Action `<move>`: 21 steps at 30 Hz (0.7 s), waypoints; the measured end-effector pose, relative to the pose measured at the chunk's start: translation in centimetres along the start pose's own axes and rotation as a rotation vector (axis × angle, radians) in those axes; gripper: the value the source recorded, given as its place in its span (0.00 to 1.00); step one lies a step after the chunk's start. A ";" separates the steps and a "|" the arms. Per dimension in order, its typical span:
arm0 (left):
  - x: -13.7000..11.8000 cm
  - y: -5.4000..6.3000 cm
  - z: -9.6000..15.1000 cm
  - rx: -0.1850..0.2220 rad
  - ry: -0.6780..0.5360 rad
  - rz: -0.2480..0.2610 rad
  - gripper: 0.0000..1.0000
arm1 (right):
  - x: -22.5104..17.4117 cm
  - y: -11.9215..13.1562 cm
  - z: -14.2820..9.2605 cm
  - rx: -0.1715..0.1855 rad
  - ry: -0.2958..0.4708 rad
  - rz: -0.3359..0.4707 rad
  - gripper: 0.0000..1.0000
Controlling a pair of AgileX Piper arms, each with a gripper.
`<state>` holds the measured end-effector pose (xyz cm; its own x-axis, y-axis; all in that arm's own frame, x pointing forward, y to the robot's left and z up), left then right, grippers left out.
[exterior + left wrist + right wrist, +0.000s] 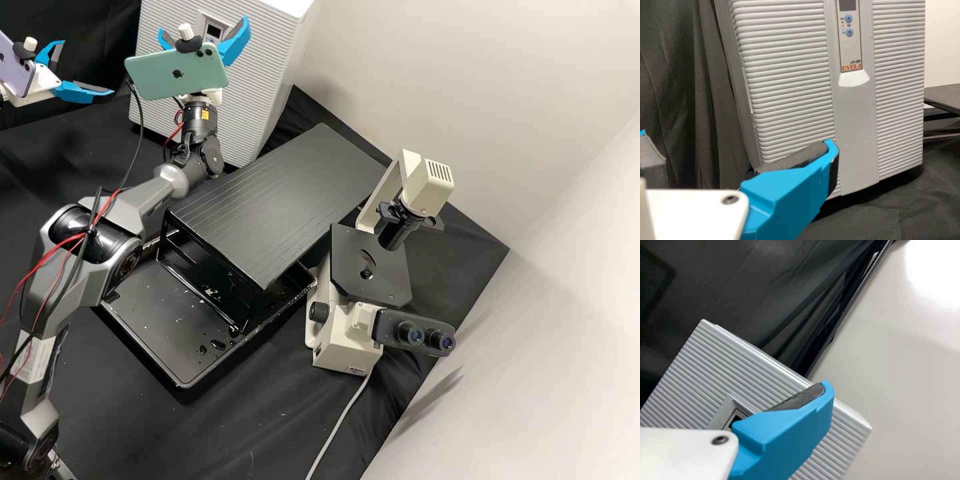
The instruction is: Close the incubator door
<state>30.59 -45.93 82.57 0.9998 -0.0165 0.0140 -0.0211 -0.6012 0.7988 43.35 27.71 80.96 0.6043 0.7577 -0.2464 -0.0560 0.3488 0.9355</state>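
Left gripper (87, 67), right gripper (203, 27) — two, both spread — face one incubator (257, 80).

In high view, cut off at top edge: incubator (277, 60). Behind phone (150, 77) and right gripper (204, 25): part of incubator front. Under rack (287, 193): part of tray (163, 320). Cut off at bottom edge: cable (343, 415). Too small to read: screen (214, 31). In left wrist view, mostly cut off: one finger (651, 160) of left gripper (88, 67).
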 end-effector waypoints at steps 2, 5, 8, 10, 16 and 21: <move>0.0 0.0 0.0 0.000 0.000 0.000 1.00 | 0.0 -0.1 0.0 -0.002 -0.001 -0.001 1.00; 0.0 0.0 0.0 0.000 0.000 0.000 1.00 | -0.2 -0.1 0.0 -0.005 -0.007 0.002 1.00; 0.0 0.0 0.0 0.000 0.000 0.000 1.00 | -0.4 -0.1 0.1 -0.003 -0.024 0.015 1.00; 0.0 0.0 0.0 0.000 0.000 0.000 1.00 | -0.9 -0.1 0.1 -0.012 -0.051 0.029 1.00; 0.0 0.0 0.0 0.000 0.000 0.000 1.00 | -3.2 0.5 -0.8 -0.046 -0.240 0.218 1.00; 0.0 0.0 0.0 0.000 0.000 0.000 1.00 | -7.0 0.7 -1.8 -0.005 -0.257 0.310 1.00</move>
<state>30.59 -45.93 82.57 0.9998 -0.0165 0.0140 -0.0211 -0.6012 0.7988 37.62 23.66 82.88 0.7376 0.6646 0.1194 -0.2701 0.1284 0.9542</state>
